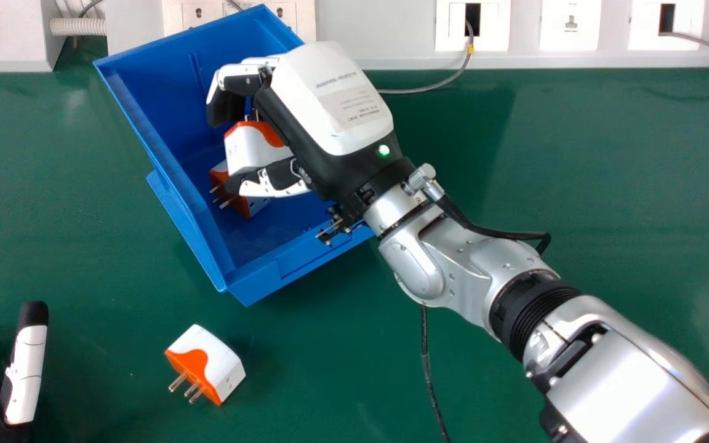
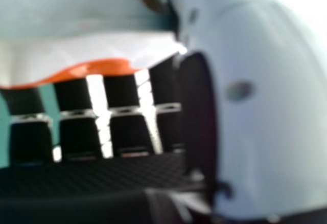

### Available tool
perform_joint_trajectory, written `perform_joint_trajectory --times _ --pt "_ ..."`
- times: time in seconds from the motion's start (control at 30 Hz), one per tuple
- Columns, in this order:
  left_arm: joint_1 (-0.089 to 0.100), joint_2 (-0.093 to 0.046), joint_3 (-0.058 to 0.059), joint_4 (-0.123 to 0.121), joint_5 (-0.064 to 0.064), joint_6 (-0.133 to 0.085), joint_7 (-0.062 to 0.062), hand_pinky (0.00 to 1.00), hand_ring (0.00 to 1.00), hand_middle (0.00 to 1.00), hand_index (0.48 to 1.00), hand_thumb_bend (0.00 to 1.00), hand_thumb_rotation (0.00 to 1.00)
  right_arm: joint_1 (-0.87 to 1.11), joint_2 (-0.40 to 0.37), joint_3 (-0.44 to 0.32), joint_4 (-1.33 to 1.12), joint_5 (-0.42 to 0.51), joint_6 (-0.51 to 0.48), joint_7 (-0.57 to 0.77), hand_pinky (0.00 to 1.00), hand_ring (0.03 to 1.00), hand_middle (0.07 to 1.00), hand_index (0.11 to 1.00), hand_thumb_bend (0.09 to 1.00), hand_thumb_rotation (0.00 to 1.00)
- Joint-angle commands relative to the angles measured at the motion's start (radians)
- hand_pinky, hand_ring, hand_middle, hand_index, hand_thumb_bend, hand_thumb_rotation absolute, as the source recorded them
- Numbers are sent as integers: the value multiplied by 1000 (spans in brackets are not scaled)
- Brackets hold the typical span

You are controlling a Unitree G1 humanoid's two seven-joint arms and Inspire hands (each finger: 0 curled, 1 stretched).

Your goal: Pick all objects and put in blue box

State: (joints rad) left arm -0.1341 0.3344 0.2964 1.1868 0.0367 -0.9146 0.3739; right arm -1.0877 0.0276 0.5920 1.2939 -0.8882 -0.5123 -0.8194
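One plug (image 1: 244, 207) lay in the blue box (image 1: 176, 184); my right hand (image 1: 330, 104) grasped another plug (image 1: 245, 151) there — leaving the third plug (image 1: 208, 363) on the table (image 1: 84, 234).

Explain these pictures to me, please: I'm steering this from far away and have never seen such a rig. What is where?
You are looking at a robot with two black and white hands. The large picture comes from its head, looking down; the other from its right hand, close up.

In the head picture, the right hand is over the blue box, its fingers and thumb around a white and orange plug. A second plug is in the box, just below that one. A third plug lies on the green table, prongs out. The left hand is at lower left, idle.
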Motion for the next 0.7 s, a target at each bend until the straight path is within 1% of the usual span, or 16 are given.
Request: perform_joint_trajectory --times 0.0,0.03,0.07,0.1,0.13,0.2,0.23,0.27,0.3,0.37,0.43,0.57,0.6,0.63,0.67 --pt "28 -7 1 40 -9 68 -9 991 981 976 1000 929 928 -43 4 11 -32 1 18 -14 609 815 894 777 763 0" --pt "28 -8 1 39 -9 68 -9 991 981 976 1000 929 928 -42 5 13 -34 1 22 -18 609 815 894 777 763 0" --pt "29 -7 -2 40 -6 69 -5 991 978 976 1000 926 928 -40 5 14 -37 3 24 -21 680 890 946 849 814 6" --pt "28 -7 0 39 -9 70 -10 989 978 975 1000 922 931 -38 6 13 -39 5 25 -23 734 942 973 895 842 15" --pt "28 -8 0 39 -10 72 -13 992 981 976 1000 921 928 -37 6 13 -41 7 26 -24 763 963 983 914 857 23" --pt "26 -7 -1 40 -8 74 -9 990 982 973 1000 919 929 -36 6 11 -44 9 30 -24 806 991 996 946 884 33" --pt "26 -5 -5 41 -1 74 -2 989 982 972 1000 915 928 -36 6 11 -45 10 32 -21 820 996 998 958 893 32" --pt "26 -3 -7 41 3 73 2 989 981 972 1000 917 936 -36 5 11 -47 10 34 -17 835 998 999 969 895 32" --pt "26 -3 -8 42 3 73 2 995 981 970 1000 921 940 -35 4 10 -48 11 36 -16 851 999 1000 979 895 33" --pt "25 -4 -8 42 -1 71 0 997 976 969 1000 924 937 -34 4 12 -52 9 42 -23 865 1000 1000 988 901 40" --pt "25 -4 -9 42 0 70 3 987 975 971 1000 918 937 -30 3 11 -58 9 42 -32 884 1000 1000 997 899 56" --pt "27 -5 -12 41 1 71 5 981 973 971 1000 915 936 -13 -6 -3 -83 27 13 -40 910 1000 1000 999 895 78" --pt "27 -6 -11 41 -2 72 2 981 974 972 1000 918 937 2 -13 -14 -101 42 -14 -47 917 1000 1000 1000 895 87" --pt "27 -9 -8 40 -9 71 -4 981 974 972 1000 918 937 19 -21 -22 -120 55 -41 -57 917 1000 1000 1000 895 87" --pt "28 -11 -6 39 -13 72 -8 981 975 972 1000 922 938 39 -29 -32 -142 69 -69 -66 926 1000 1000 1000 895 111"
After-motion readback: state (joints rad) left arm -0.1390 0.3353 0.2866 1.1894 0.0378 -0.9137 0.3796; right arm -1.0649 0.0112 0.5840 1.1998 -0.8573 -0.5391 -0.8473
